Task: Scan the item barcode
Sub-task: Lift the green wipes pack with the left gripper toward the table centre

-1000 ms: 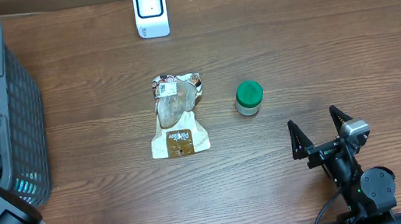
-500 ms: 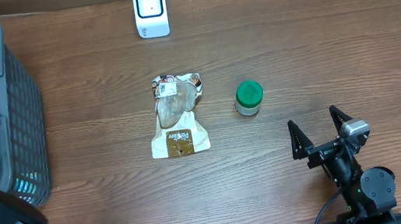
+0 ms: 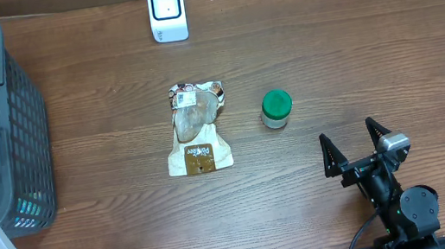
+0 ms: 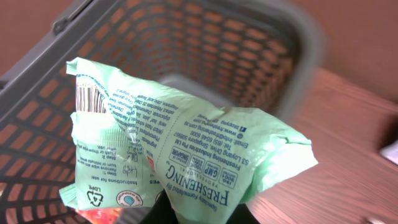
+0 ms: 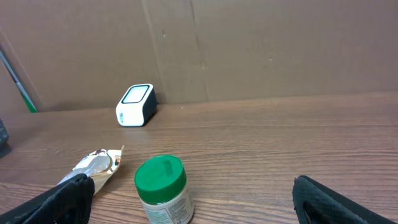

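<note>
The green plastic packet (image 4: pixel 186 149) sits in the left claw (image 4: pixel 199 214), with the grey mesh plastic basket (image 4: pixel 205 56) beyond it. On the brown wooden table (image 3: pixel 384 32), the green-lidded round jar (image 3: pixel 276 108) stands ahead-left of the right claw (image 3: pixel 350 146). The brown foil pouch (image 3: pixel 197 128) lies farther left, and the white boxy scanner (image 3: pixel 167 12) stands well beyond both.

Mint-green packet (image 4: pixel 186 149), dark teal print; black-and-white barcode (image 4: pixel 90 99) stripes at upper corner, orange-red item behind bottom edge. Grey basket (image 4: pixel 205 50), open lattice pattern. Brown table (image 3: pixel 368 43), wood grain running across. White scanner (image 3: pixel 167 12), black-rimmed face. Tan-and-cream pouch (image 3: pixel 197 132), brown band at bottom, clear middle. Jar (image 3: pixel 276 108): bright green lid, pale label. Matte black right gripper (image 3: pixel 346 130). Plain brown cardboard wall (image 5: pixel 280 43).
</note>
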### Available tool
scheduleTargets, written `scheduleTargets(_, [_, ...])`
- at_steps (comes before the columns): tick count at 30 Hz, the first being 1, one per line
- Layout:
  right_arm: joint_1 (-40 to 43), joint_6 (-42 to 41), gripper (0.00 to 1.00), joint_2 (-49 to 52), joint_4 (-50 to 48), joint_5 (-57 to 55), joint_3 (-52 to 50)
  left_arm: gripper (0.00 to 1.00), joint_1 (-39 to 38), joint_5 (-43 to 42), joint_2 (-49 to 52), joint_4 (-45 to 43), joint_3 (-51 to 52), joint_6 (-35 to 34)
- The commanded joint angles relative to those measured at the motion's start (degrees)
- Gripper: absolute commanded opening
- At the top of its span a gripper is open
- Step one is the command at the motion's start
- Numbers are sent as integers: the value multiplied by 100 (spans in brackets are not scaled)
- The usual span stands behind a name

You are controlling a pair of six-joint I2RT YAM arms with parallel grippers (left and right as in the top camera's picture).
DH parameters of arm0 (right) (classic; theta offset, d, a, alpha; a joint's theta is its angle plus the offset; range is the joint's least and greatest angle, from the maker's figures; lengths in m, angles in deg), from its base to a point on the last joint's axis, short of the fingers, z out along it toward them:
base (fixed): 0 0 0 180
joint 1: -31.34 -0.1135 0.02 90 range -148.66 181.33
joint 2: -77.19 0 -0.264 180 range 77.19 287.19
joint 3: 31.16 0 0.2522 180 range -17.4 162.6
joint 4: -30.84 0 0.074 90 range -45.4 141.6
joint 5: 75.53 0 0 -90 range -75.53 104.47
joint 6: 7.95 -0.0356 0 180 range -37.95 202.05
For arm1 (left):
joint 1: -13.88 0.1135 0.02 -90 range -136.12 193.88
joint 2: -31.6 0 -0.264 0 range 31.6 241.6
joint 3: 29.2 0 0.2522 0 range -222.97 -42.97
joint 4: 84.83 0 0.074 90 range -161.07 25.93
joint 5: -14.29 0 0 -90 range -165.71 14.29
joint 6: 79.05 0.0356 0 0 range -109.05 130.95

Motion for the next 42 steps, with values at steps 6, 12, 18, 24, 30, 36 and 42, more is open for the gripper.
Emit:
scheduleTargets(6, [-22, 0, 100, -68, -24, -55, -61, 4, -1325, 7, -551, 863, -111, -334])
scheduleTargets(12, [-22, 0, 100, -68, -24, -55, -61, 4, -2616, -33, -391, 1499, 260, -358])
scheduleTargets(18, [-22, 0, 100, -68, -24, -55, -61, 4, -3915, -28, -216, 1366, 1370, -356])
scheduleTargets(24, [-22, 0, 100, -66, -22, -55, -61, 4, -4538, -26, 107, 656, 2658, -358])
scheduleTargets(30, [-22, 0, 100, -66, -22, -55, -61, 4, -4583, -17, 654, 280, 3228, -603])
scheduleTargets(36, [-22, 0, 100, -66, -22, -55, -61, 4, -4594, -107, 1261, -2, 3272, -752])
scheduleTargets(42, [-22, 0, 100, -66, -22, -55, -61, 4, -4594, -140, 1764, -66, 3272, -857])
